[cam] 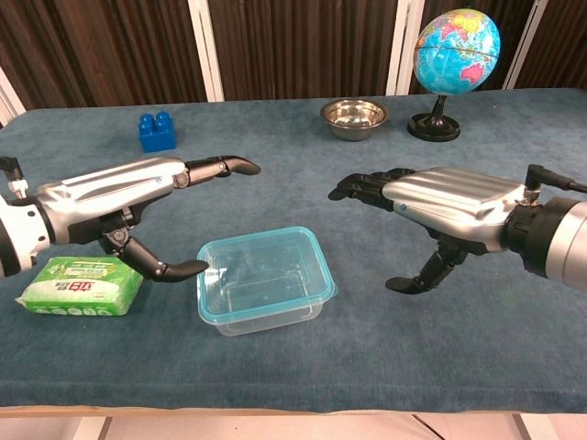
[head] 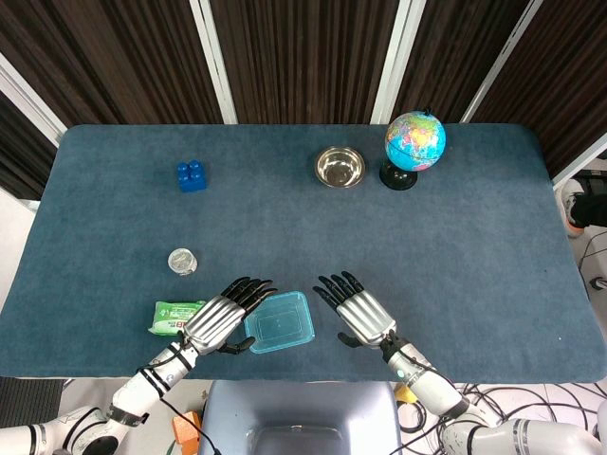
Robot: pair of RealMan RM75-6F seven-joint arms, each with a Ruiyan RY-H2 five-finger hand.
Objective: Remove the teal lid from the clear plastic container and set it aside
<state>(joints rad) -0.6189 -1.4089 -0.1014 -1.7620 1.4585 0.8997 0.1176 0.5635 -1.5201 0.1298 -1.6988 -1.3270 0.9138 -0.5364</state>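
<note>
The clear plastic container (cam: 263,280) with its teal lid (head: 280,321) in place sits near the front edge of the blue bench (head: 455,246), between the two hands. The left hand (cam: 105,199) hovers just beside its left side, fingers (cam: 220,166) stretched wide and flat above the far-left corner, thumb reaching down close to the container's left wall, holding nothing. The right hand (cam: 449,203) hangs apart to the right, fingers spread, empty. A green packet (cam: 83,285) lies under the left forearm. A blue block (head: 192,175), steel bowl (head: 340,167), globe (head: 414,142) and small round tin (head: 183,261) stand farther back.
</note>
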